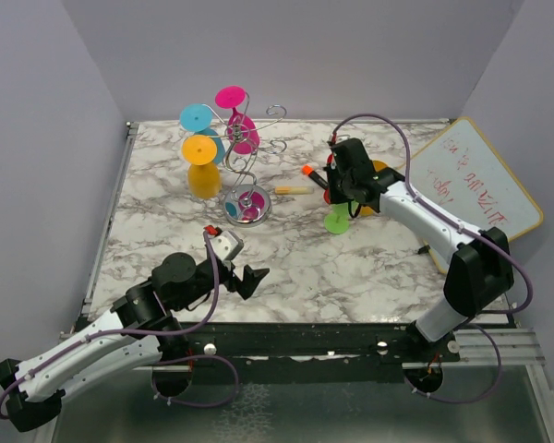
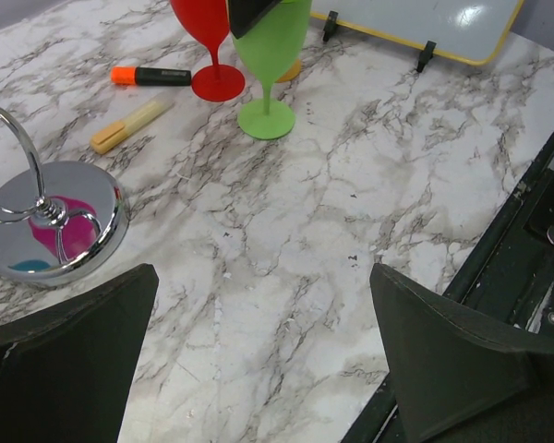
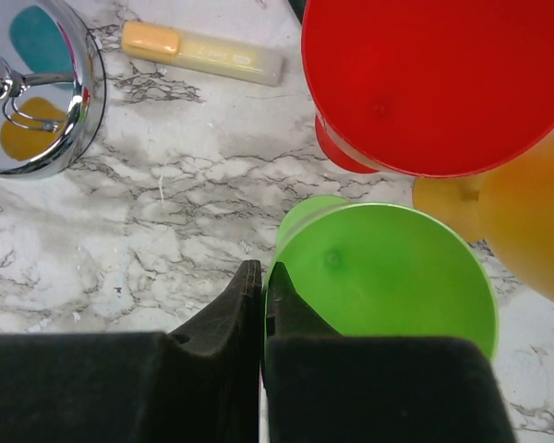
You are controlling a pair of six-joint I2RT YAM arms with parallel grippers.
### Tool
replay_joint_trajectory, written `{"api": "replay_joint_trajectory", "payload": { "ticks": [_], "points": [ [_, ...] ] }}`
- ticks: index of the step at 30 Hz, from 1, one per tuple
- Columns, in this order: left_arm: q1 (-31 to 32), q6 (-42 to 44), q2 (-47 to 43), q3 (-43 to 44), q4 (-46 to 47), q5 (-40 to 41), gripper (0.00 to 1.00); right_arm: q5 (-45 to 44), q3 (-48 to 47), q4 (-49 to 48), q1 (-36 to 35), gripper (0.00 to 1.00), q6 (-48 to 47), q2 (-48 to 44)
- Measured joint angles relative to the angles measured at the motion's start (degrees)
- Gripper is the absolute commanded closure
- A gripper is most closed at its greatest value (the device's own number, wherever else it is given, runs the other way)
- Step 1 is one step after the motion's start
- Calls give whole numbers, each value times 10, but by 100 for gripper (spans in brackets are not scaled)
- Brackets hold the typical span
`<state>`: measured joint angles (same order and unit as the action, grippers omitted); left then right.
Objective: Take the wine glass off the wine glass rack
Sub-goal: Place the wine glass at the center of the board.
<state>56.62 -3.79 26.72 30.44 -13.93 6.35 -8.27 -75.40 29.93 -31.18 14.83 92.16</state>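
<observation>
A white-veined marble surface (image 1: pixel 351 268) sits between plain lavender walls. From above, the wine glass rack (image 1: pixel 247 205) stands toward the far left, with a cyan glass (image 1: pixel 196 118), a magenta glass (image 1: pixel 231 96) and a yellow glass (image 1: pixel 200 150) hanging foot-up from its scroll arms. Right of the rack, well apart from it, the right hand (image 1: pixel 346 189) is over a green wine glass (image 1: pixel 337 221). The left hand (image 1: pixel 249 280) waits just in front of the rack's base, holding nothing.

The left wrist view shows that hand's fingers spread wide. The chrome base lies to one side and the green wine glass stands upright beyond, its foot apparently on the marble beside a red glass (image 2: pixel 208 28). An orange highlighter (image 2: pixel 152 76) and a yellow marker (image 2: pixel 134 123) lie between rack and glasses.

In the right wrist view the fingers are pressed together on the green rim, one inside the bowl and one outside. The stem runs straight down beneath them. An amber glass (image 3: pixel 517 221) crowds the side away from the rack.

I judge this glass already off the rack, so the coming move is only a release straight upward.
</observation>
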Motion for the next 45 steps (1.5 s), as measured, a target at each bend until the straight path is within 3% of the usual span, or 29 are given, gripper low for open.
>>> {"api": "replay_joint_trajectory", "payload": {
  "ticks": [3,12,25,29,34,45],
  "points": [
    [0,0,0,0,0,2,1,-1,-1,-3,0,87,-2,1],
    [0,2,0,-1,1,2,1,-1,-13,-5,-2,84,-6,19],
    [-3,2,0,-4,1,2,1,-1,-33,0,-3,72,-11,40],
    [-3,2,0,-4,1,2,1,-1,-35,3,-4,73,-12,40],
    [-4,2,0,-4,1,2,1,-1,-56,17,-6,84,-13,40],
    [-7,2,0,-4,1,2,1,-2,-83,27,-9,78,-12,53]
  ]
}}
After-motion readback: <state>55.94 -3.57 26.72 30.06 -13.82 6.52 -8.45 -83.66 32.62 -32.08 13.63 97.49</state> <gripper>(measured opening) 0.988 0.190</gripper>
